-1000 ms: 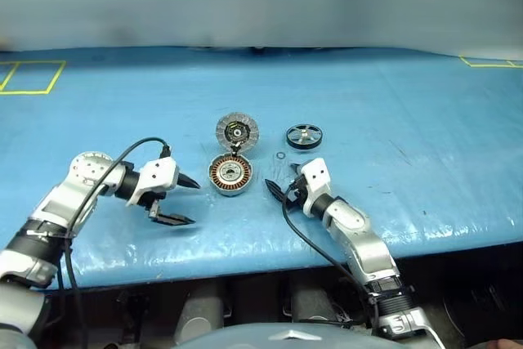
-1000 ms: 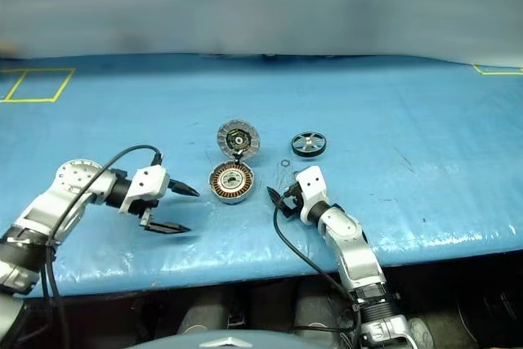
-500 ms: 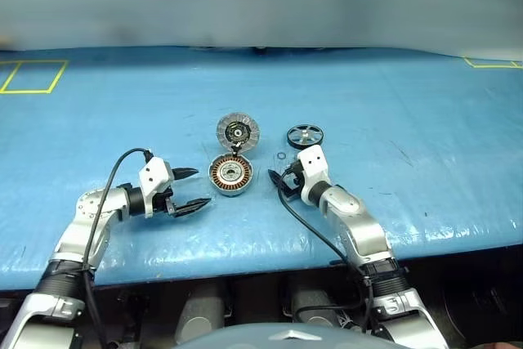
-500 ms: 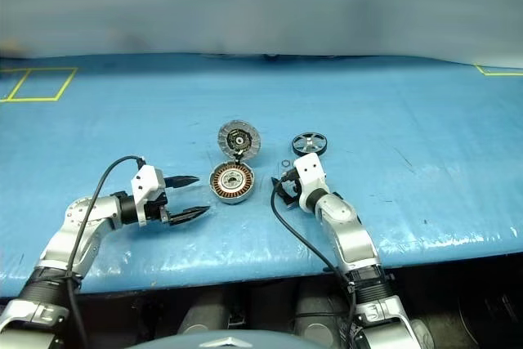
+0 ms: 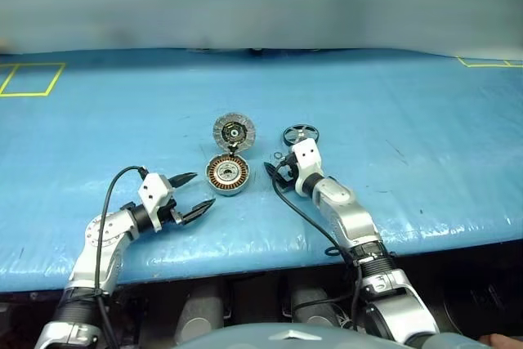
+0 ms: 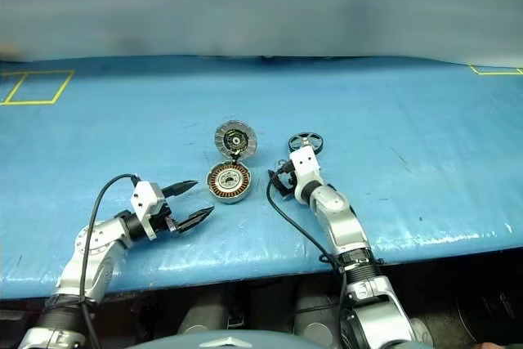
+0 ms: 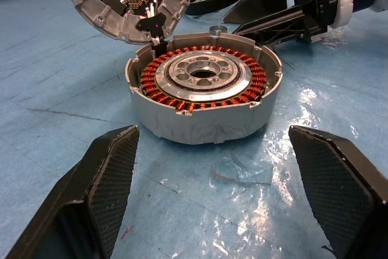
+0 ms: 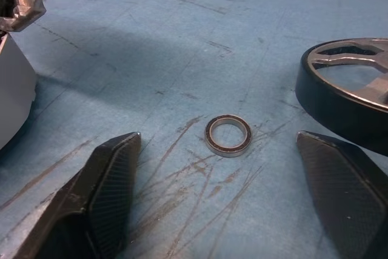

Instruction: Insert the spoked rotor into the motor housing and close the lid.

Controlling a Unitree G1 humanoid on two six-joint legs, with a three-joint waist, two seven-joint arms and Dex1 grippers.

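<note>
Blue sheeting covers the desk (image 5: 425, 120), with yellow tape outlines near both far corners.

Left claw (image 5: 190, 197) stands wide open and holds nothing; its two black fingers (image 7: 103, 180) point toward the motor housing (image 5: 228, 175) from the near left without touching it, resting low over the desk toward the near edge. Right claw (image 5: 274, 173) is also spread wide and empty, its fingers (image 8: 103, 174) apart from everything; between them on the sheet lies a tiny thin ring (image 8: 228, 135), flat and untouched.

Motor housing sits flat near the middle of the desk, open side up, so its axis runs vertically (copper windings and silver hub plainly on show). Its lid (image 5: 234, 130) is joined at the housing's far edge and tilts up and back, inner face with dark centre turned toward the near edge. Spoked rotor (image 5: 301, 133) lies flat just beyond the right claw, on the far side of it and well apart from the housing.

No readable writing or brand appears on any part.
</note>
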